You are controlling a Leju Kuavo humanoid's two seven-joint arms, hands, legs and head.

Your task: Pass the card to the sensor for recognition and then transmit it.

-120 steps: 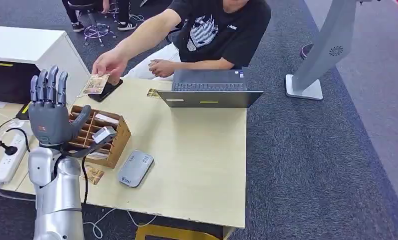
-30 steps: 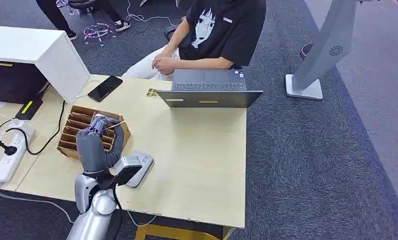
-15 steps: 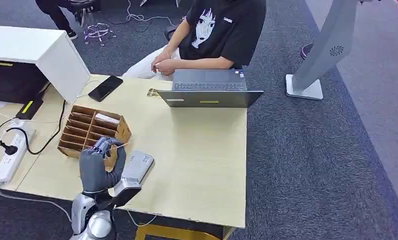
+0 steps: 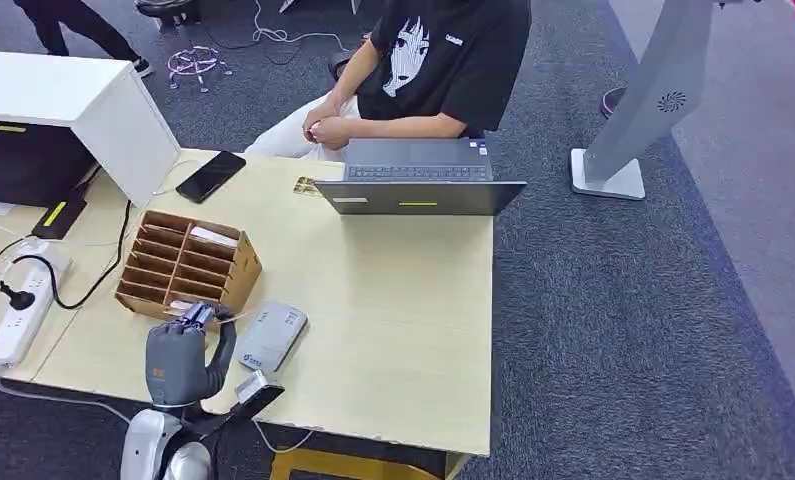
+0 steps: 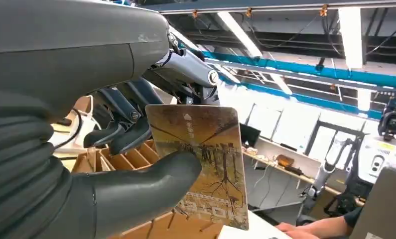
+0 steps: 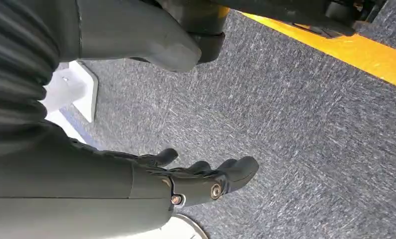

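- Card [image 5: 200, 164]: a brown picture card with a bare-tree design, held upright in the left hand [image 4: 178, 360]; in the left wrist view the thick grey thumb [image 5: 151, 184] presses on its face and the darker fingers [image 5: 121, 137] lie behind it.
- Left hand: closed on the card, above the near edge of the tabletop [image 4: 393, 330], just in front of the cardboard organiser [image 4: 185, 264] and just beside the sensor [image 4: 271, 336].
- Sensor: a flat grey reader with rounded corners, lying on the tabletop to the right of the left hand.
- Cardboard organiser: a brown box of slotted compartments, with a pale card showing in a far slot.
- Right hand [image 6: 186, 181]: seen in the right wrist view above grey carpet [image 6: 295, 129], holding nothing, fingers loosely extended and apart.
- Surroundings: a black phone [image 4: 210, 175] near the far left of the tabletop; an open laptop [image 4: 418, 180] at the far edge; a seated person [image 4: 423, 65] in a black printed shirt behind it, hands clasped; a white power strip [image 4: 18, 315] at the left.
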